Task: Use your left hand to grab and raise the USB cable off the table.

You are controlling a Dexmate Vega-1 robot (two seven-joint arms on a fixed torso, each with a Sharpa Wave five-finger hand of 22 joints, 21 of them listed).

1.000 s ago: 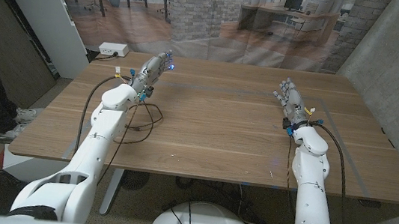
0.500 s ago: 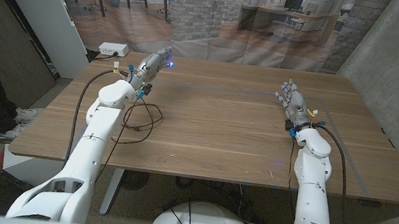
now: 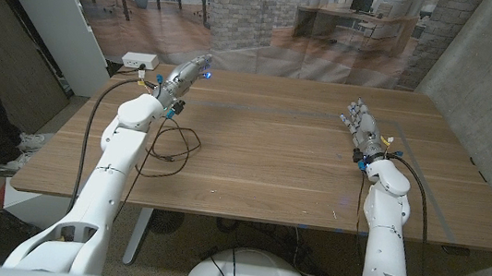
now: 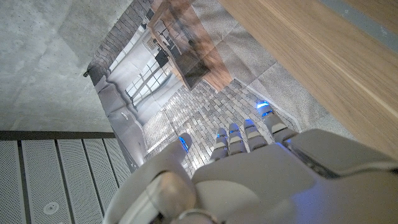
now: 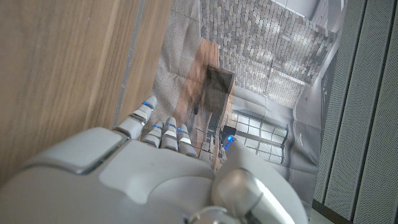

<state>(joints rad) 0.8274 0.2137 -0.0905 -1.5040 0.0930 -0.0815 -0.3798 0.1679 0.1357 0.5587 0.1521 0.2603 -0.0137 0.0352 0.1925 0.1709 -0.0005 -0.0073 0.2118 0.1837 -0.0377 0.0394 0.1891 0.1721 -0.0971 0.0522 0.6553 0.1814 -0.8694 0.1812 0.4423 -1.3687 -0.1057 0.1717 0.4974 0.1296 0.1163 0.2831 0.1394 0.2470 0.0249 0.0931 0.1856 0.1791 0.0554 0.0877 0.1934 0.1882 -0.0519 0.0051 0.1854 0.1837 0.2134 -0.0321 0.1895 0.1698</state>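
**Left robot hand must come back down to the cable**

We read the scene from the left. The left robot hand (image 3: 185, 76) is up near the far left corner of the tabletop (image 3: 272, 150), fingers stretched out toward the backdrop and grasping nothing; in the left wrist view (image 4: 249, 168) its fingers are straight and apart, with nothing between them. The USB cable (image 3: 173, 149) lies loosely looped on the tabletop at about 6 o'clock from that hand, close beside the left forearm (part of it runs under the arm, so we cannot trace its full course). A white power strip (image 3: 141, 60) sits on the tabletop at about 9 o'clock from the hand.

We judge the reach has not yet found its target: the hand points past the cable, not at it. To do this step well, we would draw the hand back toward 6 o'clock, tip the palm down over the widest loop, and close thumb against fingers across a single strand where it arches off the wood. A thin, springy cable will likely slide, so a firm pinch before lifting matters, and the lift should go straight up.

At the right side, the right robot hand (image 3: 359, 125) is raised above the tabletop, fingers extended and released; its wrist view (image 5: 168, 162) shows it holding nothing.
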